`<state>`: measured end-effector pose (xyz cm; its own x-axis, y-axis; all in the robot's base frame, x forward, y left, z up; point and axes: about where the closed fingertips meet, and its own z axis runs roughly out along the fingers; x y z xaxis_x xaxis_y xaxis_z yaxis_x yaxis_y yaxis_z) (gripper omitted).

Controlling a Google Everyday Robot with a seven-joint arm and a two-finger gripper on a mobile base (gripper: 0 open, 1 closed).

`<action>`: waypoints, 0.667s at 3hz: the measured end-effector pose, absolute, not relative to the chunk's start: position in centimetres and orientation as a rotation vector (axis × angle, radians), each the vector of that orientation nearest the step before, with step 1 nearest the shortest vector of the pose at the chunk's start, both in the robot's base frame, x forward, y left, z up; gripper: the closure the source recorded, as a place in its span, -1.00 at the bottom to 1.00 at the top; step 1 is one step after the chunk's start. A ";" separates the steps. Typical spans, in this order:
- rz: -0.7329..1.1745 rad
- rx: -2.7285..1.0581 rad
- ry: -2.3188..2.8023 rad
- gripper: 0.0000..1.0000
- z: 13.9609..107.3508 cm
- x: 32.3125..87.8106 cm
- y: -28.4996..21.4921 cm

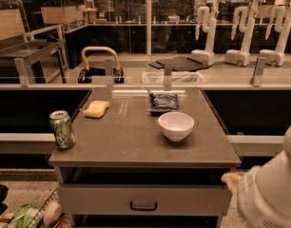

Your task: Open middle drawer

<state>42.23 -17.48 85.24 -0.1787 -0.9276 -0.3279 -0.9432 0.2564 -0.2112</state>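
The middle drawer is a wide grey front under the counter top, closed flush. Its small dark curved handle sits at its centre. Above it runs a dark open slot with no front panel. My arm's white casing fills the lower right corner, to the right of the drawer front and level with it. A pale tan tip of my gripper shows at the left edge of the casing, beside the drawer front. Nothing touches the handle.
On the counter top stand a green can at the left edge, a yellow sponge, a blue snack bag and a white bowl. A wire basket of items sits on the floor at lower left.
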 end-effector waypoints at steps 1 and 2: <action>0.084 -1.725 2.200 -1.00 73.9 42.0 -13.7; 0.104 -1.718 2.235 -1.00 66.2 42.4 -11.1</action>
<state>42.38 -11.14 66.16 -0.2262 -0.9288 -0.2936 -0.9521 0.2745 -0.1350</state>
